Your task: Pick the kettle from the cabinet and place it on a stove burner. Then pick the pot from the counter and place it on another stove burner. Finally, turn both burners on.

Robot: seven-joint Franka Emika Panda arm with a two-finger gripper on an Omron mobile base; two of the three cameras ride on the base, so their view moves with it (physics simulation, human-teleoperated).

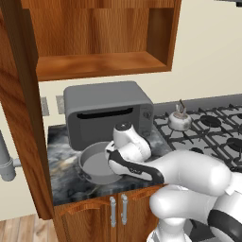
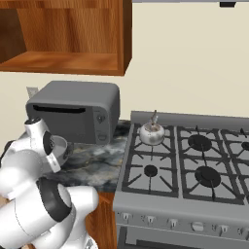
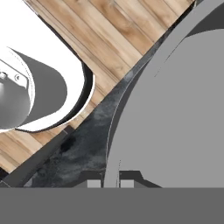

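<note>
Counter [image 1: 66, 177], pot [image 1: 97, 163] half behind arm

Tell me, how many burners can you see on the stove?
6 on the stove. Back row: one hidden under the kettle, one in the middle, one at the right edge. Front row: left, middle, and the right one is cut off.

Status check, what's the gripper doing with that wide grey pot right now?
Gripper shut on rim of wide shallow grey metal pot, pot on dark marbled counter. Small silvery kettle already on a stove burner. Boxy grey microwave close behind pot.
</note>
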